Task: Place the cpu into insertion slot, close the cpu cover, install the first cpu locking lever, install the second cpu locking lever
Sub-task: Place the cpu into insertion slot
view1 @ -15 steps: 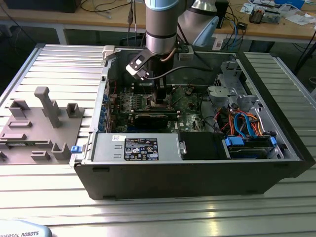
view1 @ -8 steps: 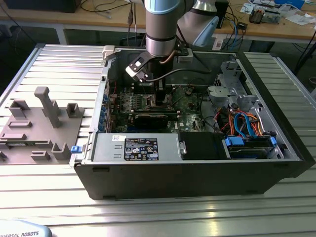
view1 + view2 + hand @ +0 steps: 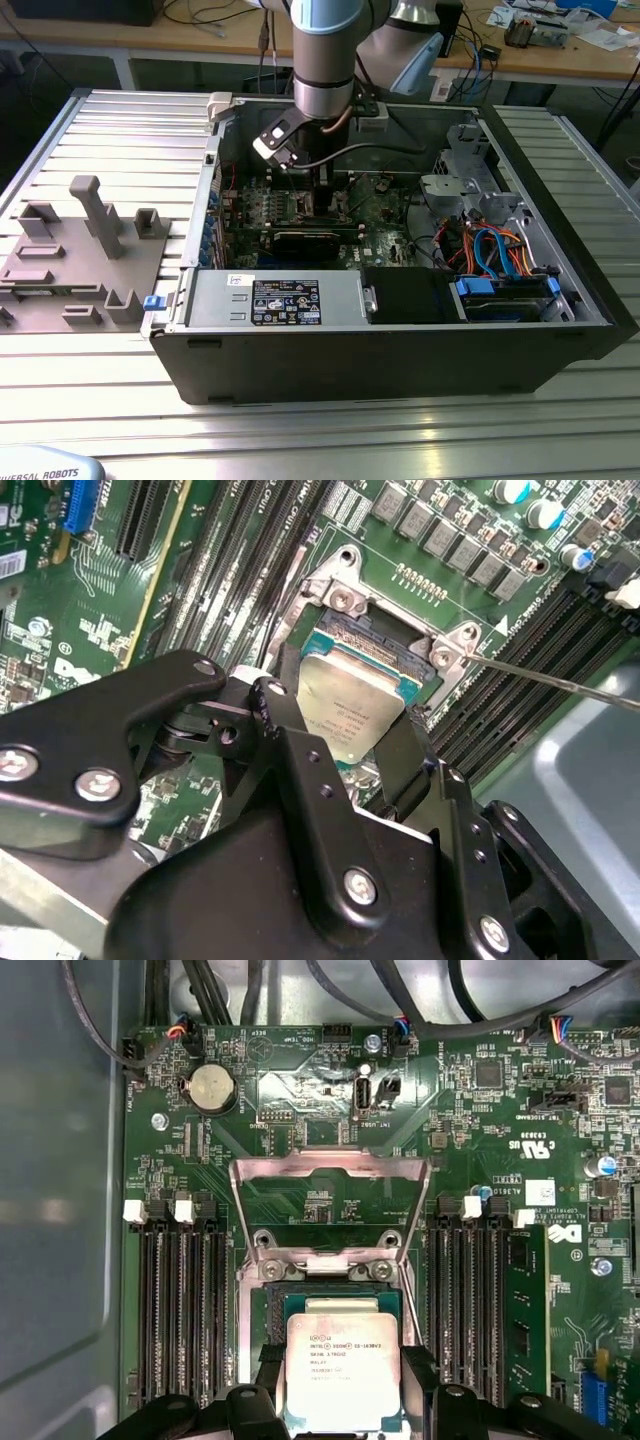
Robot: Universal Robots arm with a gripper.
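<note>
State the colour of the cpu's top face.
Dull silver-grey metal with small dark print; the cpu shows best in the first wrist view.

The slotted aluminium table (image 3: 300, 430) bears a computer case (image 3: 380, 360) — under the gripper (image 3: 322, 198) — and a grey fixture tray (image 3: 60, 278) well aside.

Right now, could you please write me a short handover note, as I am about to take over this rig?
Gripper: shut on the cpu, with a finger on each side.
The cpu: over the insertion slot, with some of the slot's contacts showing beyond its edge. I cannot tell whether it is seated.
The cpu cover: swung open, clear of the slot.
A locking lever: a thin rod sticking out beside the slot, not latched.
Done: cpu brought to the slot.
Left: cpu released in the slot, cover closed, both levers latched.
</note>
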